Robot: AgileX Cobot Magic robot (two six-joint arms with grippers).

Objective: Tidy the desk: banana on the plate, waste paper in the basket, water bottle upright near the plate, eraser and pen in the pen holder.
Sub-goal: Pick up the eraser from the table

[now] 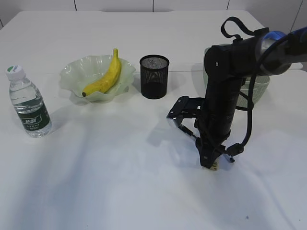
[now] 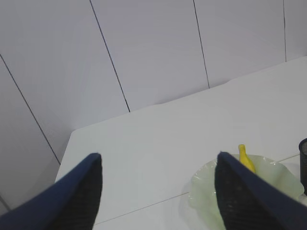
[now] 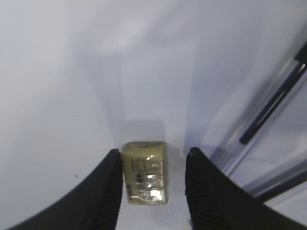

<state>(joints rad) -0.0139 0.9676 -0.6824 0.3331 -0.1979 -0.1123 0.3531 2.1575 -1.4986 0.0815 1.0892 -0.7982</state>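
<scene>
A yellowish eraser [image 3: 144,173] lies on the white table between the open jaws of my right gripper [image 3: 153,152]. The left jaw is against it and the right jaw stands apart. In the exterior view the right gripper [image 1: 209,163] points straight down onto the eraser [image 1: 213,166]. A pen [image 3: 271,108] lies just to the right of it. The banana [image 1: 103,79] lies in the pale green plate [image 1: 72,72]. The water bottle [image 1: 29,103] stands upright to the left of the plate. My left gripper [image 2: 158,155] is open and empty, raised above the table. No waste paper is in view.
A black mesh pen holder [image 1: 154,76] stands to the right of the plate. A pale green basket [image 1: 259,88] stands behind my right arm, partly hidden by it. The left wrist view shows the plate [image 2: 204,191] and the banana tip [image 2: 245,158].
</scene>
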